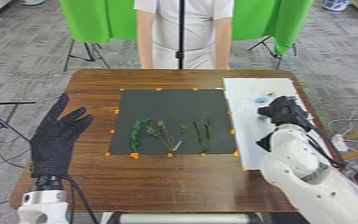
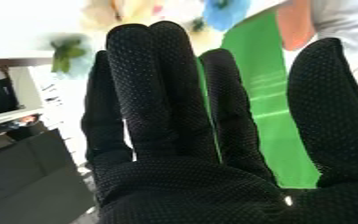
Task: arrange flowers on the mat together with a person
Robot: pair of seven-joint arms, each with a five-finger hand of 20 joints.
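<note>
Taking the dark mat (image 1: 171, 102) as your landmark, you find it lying flat on the brown wooden tabletop (image 1: 202, 187), with orange markers (image 1: 135, 155) spaced along its border. The stems for the arrangement lie on its near half: a leafy green stem (image 1: 137, 134) toward the mat's left edge, a branching stem with small buds (image 1: 164, 132) to the right of that, then a small green sprig (image 1: 183, 129), and thin upright-laid stems (image 1: 202, 134) nearer the mat's right edge. The branching stem's lower end points toward the mat's near edge. To the right of the mat you have a white sheet (image 1: 246, 100), bearing a small blue flower (image 1: 262, 100) and a pale yellowish flower (image 1: 270, 93). The left robot hand (image 1: 53, 145) is upright to the left of the mat, wide, fingers straight and thumb set apart, holding nothing. The right robot hand (image 1: 286, 111) is to the right of the mat, over the white sheet and near the blue flower; whether it touches the sheet, you cannot tell. The right wrist view shows you this robot hand (image 2: 193, 185) wide as well, its fingers extended and its thumb well apart, with nothing in its grasp. Past its fingertips you note blurred blue petals (image 2: 227, 12) and green leaves (image 2: 66, 52).
</note>
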